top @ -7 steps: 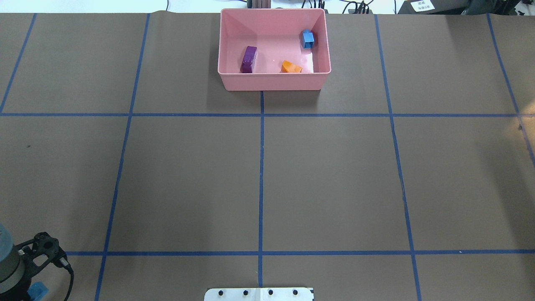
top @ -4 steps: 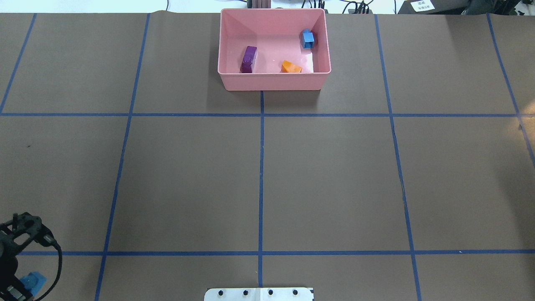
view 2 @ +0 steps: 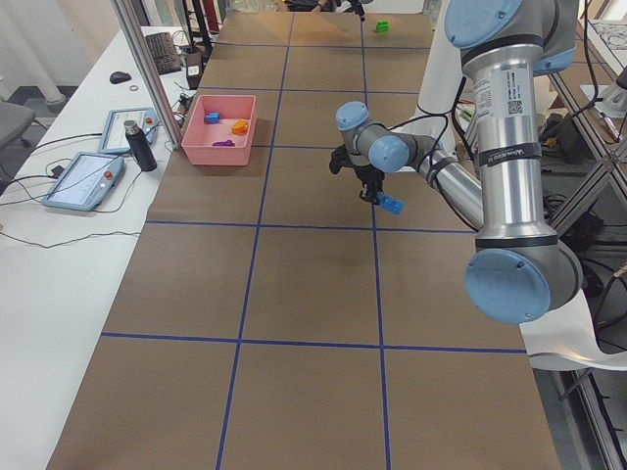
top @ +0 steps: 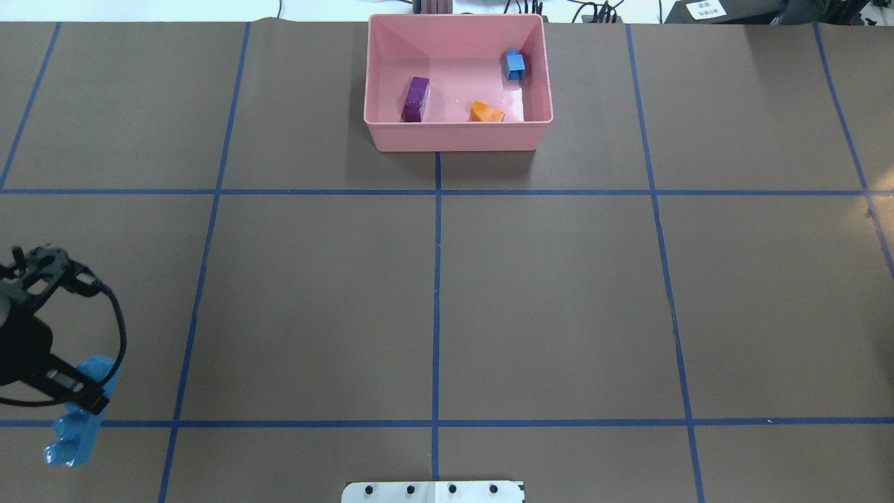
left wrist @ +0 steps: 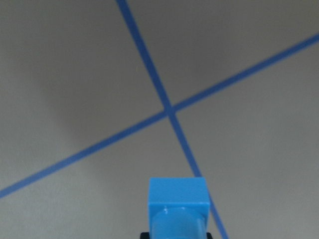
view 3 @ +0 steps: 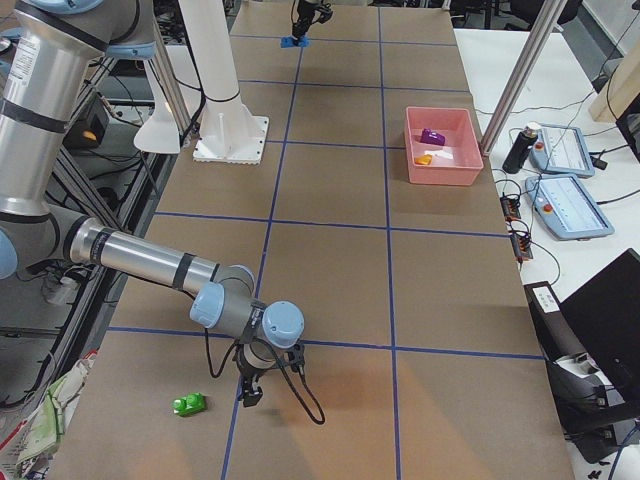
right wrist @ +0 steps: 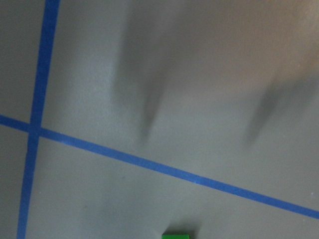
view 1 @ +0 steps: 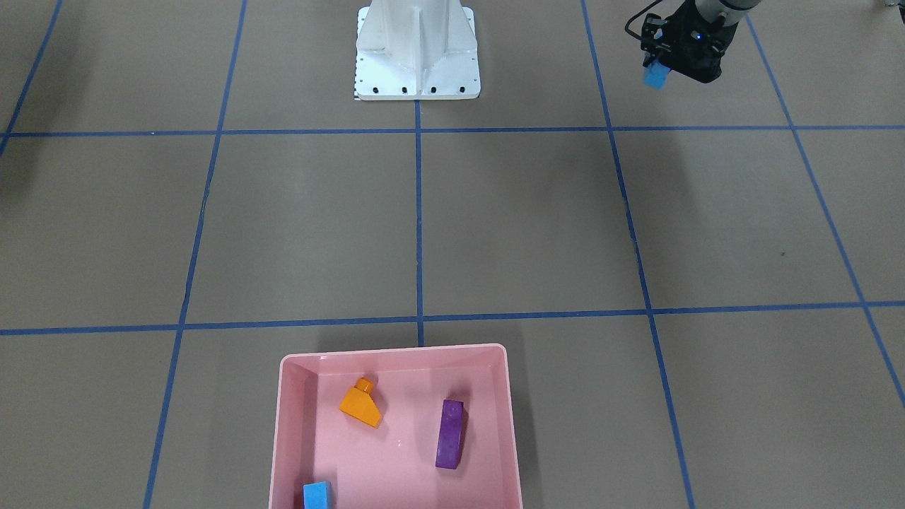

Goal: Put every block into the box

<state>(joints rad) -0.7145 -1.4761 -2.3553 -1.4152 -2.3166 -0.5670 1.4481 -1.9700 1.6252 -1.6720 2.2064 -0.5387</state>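
**Left arm's got the long blue one, box is way across the table**

Front-facing cam: the left gripper was clamped on the long blue block, up by the robot's end of the table on its left side. The box sat at the far end near the centre line, well apart from it. So the carry had to go forward and toward the robot's right. The orange block, purple block and small blue cube were already inside, spread out, with bare floor between them.

Overhead: the block's long axis ran roughly front-to-back, a bit slanted, and it stuck out past the fingers on both sides. The run to the box looked open to me, just blue tape lines to cross. I'd guess the near box wall was the only edge to clear.

Left side cam: the block looked lifted off the table and tilted.

Right side cam: the right gripper sat low over the table with the green block just beside it, so that arm was clearly nearer to the green one. I couldn't tell if its fingers were open or closed.

Left wrist cam: the blue block showed end-on at the bottom, with a tape crossing beyond it.

Right wrist cam: just a sliver of green at the bottom edge, and no fingers showing.
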